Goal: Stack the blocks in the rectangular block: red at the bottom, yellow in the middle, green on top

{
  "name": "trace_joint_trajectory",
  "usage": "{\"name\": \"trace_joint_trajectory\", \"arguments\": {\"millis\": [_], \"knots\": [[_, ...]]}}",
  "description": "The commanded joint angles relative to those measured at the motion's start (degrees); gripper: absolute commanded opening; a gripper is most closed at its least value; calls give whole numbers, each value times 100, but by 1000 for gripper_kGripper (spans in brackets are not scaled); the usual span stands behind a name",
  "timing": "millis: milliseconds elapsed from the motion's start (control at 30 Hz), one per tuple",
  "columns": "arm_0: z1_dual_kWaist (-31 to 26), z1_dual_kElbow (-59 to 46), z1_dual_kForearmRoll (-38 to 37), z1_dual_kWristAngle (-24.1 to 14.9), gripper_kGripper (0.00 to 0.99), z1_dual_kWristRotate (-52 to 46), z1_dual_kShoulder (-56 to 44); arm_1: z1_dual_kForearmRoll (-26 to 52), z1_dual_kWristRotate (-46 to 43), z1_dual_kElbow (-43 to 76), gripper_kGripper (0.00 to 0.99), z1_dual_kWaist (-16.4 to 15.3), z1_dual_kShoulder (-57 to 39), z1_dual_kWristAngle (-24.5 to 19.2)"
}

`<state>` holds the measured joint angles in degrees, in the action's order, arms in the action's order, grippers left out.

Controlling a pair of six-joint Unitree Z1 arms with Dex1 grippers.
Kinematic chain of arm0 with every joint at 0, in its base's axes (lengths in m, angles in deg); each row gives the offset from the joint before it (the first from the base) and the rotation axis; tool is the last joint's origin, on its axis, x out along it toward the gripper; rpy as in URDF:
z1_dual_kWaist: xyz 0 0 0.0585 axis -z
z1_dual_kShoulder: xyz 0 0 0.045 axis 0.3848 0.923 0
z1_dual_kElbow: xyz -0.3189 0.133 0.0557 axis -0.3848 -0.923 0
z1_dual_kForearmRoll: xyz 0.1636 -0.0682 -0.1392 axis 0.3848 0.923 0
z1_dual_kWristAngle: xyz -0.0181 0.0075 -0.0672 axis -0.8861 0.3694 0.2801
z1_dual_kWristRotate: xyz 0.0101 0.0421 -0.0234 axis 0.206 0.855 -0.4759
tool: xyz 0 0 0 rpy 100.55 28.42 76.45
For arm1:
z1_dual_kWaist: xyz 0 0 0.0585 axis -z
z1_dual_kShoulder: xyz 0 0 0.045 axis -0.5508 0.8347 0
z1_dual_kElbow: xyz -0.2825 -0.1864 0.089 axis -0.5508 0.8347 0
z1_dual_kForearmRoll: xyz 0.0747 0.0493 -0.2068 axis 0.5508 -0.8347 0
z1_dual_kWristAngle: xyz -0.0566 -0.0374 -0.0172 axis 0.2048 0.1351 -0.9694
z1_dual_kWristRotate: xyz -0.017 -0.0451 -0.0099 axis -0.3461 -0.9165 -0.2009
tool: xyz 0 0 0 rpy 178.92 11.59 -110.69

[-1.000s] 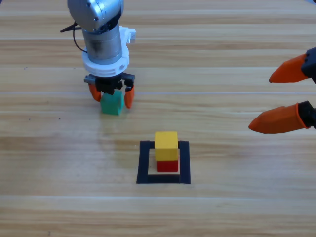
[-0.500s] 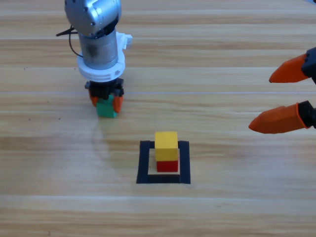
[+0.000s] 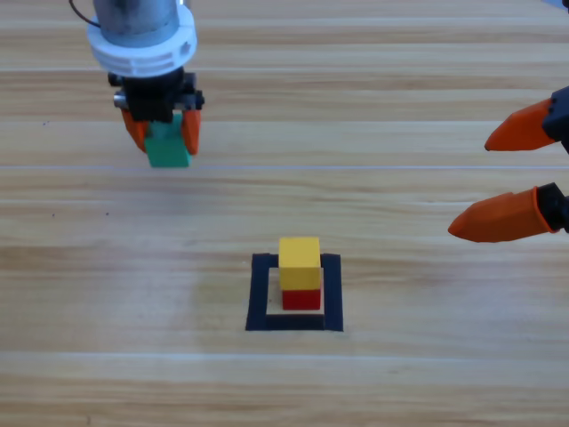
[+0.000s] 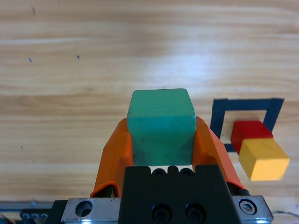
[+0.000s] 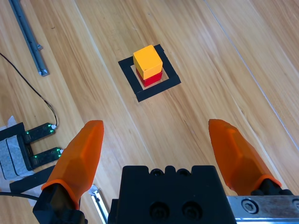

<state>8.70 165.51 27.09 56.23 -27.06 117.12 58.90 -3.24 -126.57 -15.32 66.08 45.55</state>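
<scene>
We see the left hand (image 3: 162, 133) clamped on the teal-green cube (image 3: 168, 151), up and to the left of the black tape square (image 3: 260, 294) and well apart from it. Inside that square the yellow cube (image 3: 300, 253) sits on the red cube (image 3: 301, 299), with bare wooden bench (image 3: 400, 374) on every side of the tape. The right hand (image 3: 507, 178) waits at the right edge, far right of the square, jaws spread wide and holding nothing.
</scene>
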Motion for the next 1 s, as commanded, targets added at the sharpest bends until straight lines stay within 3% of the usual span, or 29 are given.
{"name": "trace_joint_trajectory", "arguments": {"millis": [33, 300, 1000], "knots": [[717, -427, 48, 159, 0, -439, -173, -126, 19, 62, 989, 216, 146, 49], [1191, -568, 56, 300, 0, -817, -269, -135, 11, 62, 989, 233, 138, 58], [1727, -84, 56, 274, 0, -1177, 56, -144, -33, 53, 989, 233, 129, 58]]}}
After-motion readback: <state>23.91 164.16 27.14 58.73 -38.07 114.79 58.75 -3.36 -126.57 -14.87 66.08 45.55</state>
